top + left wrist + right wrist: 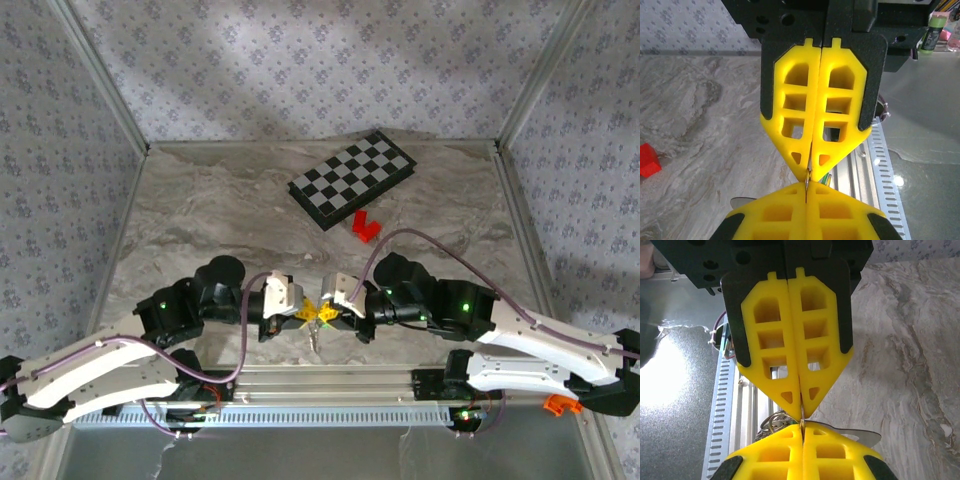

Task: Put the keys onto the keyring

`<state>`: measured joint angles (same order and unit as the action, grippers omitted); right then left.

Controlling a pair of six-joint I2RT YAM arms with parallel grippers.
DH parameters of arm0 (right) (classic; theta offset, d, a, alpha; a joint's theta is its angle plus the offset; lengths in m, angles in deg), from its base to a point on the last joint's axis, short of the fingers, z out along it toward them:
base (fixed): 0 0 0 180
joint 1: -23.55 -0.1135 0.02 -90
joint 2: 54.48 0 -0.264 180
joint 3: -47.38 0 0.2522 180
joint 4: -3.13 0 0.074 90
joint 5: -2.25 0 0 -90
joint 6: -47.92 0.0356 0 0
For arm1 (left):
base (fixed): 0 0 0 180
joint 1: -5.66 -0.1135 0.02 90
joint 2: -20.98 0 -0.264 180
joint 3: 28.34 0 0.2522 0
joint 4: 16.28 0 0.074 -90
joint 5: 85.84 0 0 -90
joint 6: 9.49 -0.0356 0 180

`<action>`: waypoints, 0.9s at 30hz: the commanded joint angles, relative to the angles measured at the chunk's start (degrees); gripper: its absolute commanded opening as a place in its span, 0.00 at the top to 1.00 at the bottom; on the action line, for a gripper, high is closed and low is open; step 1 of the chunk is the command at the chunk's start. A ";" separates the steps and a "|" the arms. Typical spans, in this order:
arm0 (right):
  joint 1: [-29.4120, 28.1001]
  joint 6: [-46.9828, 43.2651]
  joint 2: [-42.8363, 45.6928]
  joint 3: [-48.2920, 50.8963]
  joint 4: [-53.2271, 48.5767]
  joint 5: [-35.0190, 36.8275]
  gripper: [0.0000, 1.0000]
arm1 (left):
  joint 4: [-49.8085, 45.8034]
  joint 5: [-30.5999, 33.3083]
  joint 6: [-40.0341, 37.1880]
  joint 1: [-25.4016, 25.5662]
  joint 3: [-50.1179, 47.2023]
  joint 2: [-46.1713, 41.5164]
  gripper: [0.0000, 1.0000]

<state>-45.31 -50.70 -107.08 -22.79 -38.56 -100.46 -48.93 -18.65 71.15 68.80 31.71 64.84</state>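
From my station I saw grey wallpaper (300, 60) with a small repeating floral print closing in the back and both sides, and bare aluminium posts (103, 75) slanting along the corners at the upper left and upper right of the overhead frame. The table top (200, 210) was a grey-beige marbled surface, edged along the bottom of that frame by a slotted metal rail (330, 412). A bright glare (662, 375) sat on the glossy grey surface (680, 445) at the left of the right wrist frame.

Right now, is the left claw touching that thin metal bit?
Touching. In the left wrist view the left claw is shut, pinching the thin silvery piece at its tips.
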 commanded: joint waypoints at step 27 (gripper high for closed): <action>0.56 6.17 9.02 7.79 15.54 1.60 0.76 | 39.50 -3.46 11.95 0.85 -14.11 -6.78 1.00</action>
<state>-45.16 -45.65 -98.97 -15.60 -24.48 -98.71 -13.39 -20.13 82.19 69.12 17.17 58.30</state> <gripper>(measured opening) 0.238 0.045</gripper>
